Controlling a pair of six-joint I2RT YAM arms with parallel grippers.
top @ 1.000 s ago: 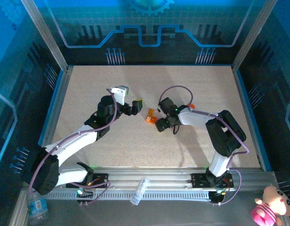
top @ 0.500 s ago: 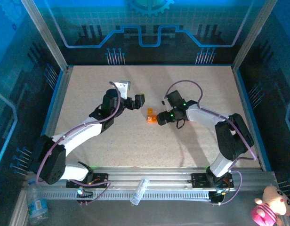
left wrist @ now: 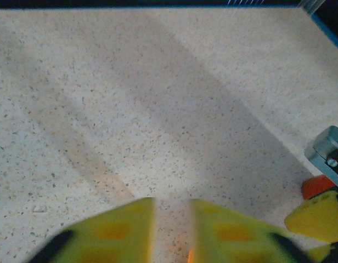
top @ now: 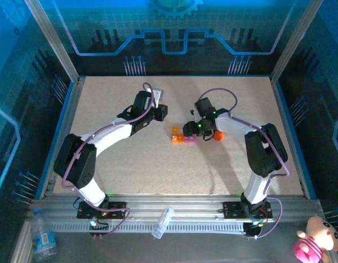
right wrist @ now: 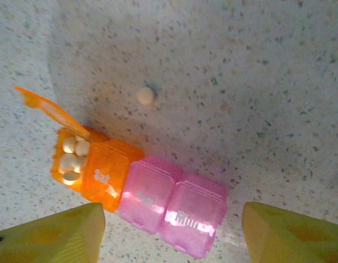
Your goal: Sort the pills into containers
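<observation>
Since the left fingers (left wrist: 119, 233) sit almost together with bare desk (left wrist: 158, 109) showing through the slit between them, the left end effector (top: 160, 112) is closed on nothing. Top view puts it left of the containers (top: 181, 138) and farther back, apart from them.

Containers lie mid-desk between the two arms, right under the right end effector (top: 192, 130).

Right wrist view:
- strip runs diagonally: two orange compartments, then two pink compartments (right wrist: 177, 205)
- end orange compartment (right wrist: 75, 164) has its lid (right wrist: 45, 107) flipped up, with several white pills (right wrist: 70, 161) inside
- other three compartments look closed
- one loose pill (right wrist: 146, 96) sits on the desk just beyond the strip, not touching it

Right fingers (right wrist: 54, 235) stand wide, one off each end of the strip, gripping nothing. The finger at the orange end is close to it; I cannot tell whether it touches. The finger at the pink end is clear of it.

An orange object (top: 218, 135) sits on the desk beside the right arm's wrist, on the side away from the strip. It is too small to make out.
</observation>
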